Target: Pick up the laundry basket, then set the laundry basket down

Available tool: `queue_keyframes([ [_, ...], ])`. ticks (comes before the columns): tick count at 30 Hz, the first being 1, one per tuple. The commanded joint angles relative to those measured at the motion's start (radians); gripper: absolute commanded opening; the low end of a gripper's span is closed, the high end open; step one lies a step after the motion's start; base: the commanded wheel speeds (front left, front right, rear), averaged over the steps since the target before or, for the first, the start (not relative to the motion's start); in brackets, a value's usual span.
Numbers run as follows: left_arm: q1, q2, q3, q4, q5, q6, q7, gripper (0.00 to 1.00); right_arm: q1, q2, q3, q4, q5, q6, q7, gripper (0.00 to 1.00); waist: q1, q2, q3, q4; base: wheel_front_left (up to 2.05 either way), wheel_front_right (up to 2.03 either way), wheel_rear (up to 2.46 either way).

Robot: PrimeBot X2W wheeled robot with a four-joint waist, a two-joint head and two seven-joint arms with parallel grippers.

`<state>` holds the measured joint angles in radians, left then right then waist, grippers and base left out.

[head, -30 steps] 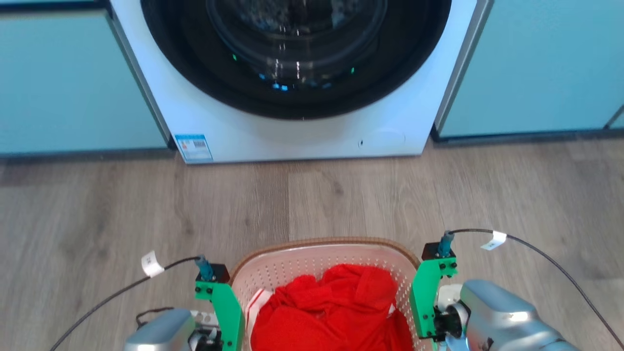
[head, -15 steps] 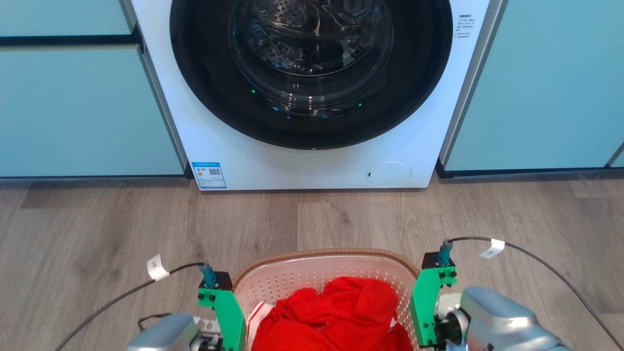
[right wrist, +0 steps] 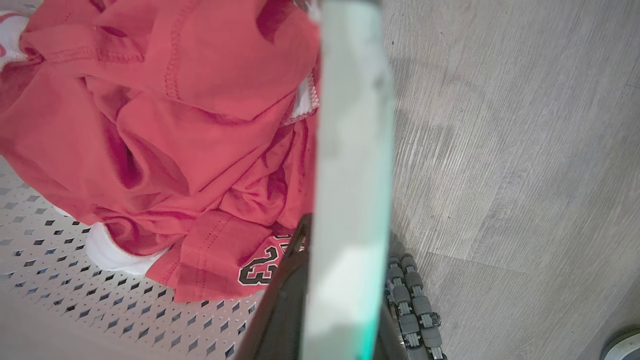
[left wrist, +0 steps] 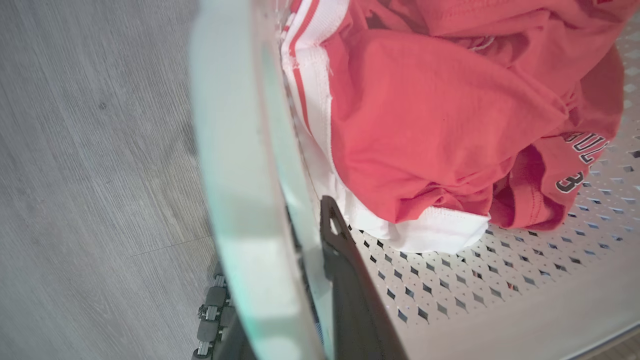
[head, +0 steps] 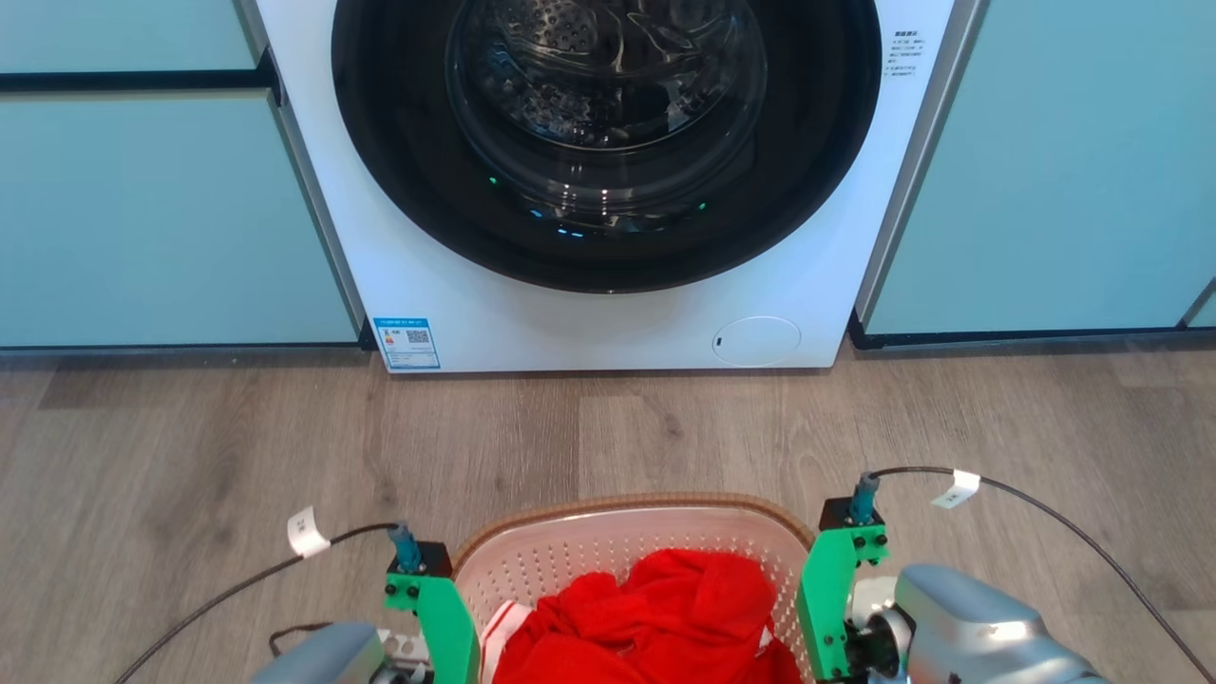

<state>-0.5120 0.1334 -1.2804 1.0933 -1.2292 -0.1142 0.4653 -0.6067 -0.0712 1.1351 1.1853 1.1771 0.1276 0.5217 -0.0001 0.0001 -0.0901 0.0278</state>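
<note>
Now the left claw (left wrist: pixel 280 250) and right claw (right wrist: pixel 350 240) each pinch the rim of the basket (head: pixel 627 502), bottom centre; an uneven lift could tip it, spilling clothes (head: pixel 665 617).

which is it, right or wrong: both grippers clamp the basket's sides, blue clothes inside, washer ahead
Wrong in one respect: the clothes in the laundry basket are red, not blue, as the head view shows. The left gripper and right gripper do clamp its sides, washer ahead.
</note>
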Motion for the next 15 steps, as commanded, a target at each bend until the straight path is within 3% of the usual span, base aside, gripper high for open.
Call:
queue_keyframes([
  [1,-0.049,-0.013,0.013,-0.029,-0.005,-0.016,-0.001,0.0,-0.035,0.021,0.005,-0.03,0.008,0.003,-0.021,0.0,0.0001,-0.0001,0.0,-0.001,0.0,0.0,0.0],
  [15,-0.063,-0.019,0.007,-0.025,-0.018,-0.016,-0.006,0.0,-0.049,0.021,0.039,-0.022,0.039,0.003,-0.035,0.0,0.0001,-0.0001,0.004,-0.004,0.0,0.0,0.0],
])
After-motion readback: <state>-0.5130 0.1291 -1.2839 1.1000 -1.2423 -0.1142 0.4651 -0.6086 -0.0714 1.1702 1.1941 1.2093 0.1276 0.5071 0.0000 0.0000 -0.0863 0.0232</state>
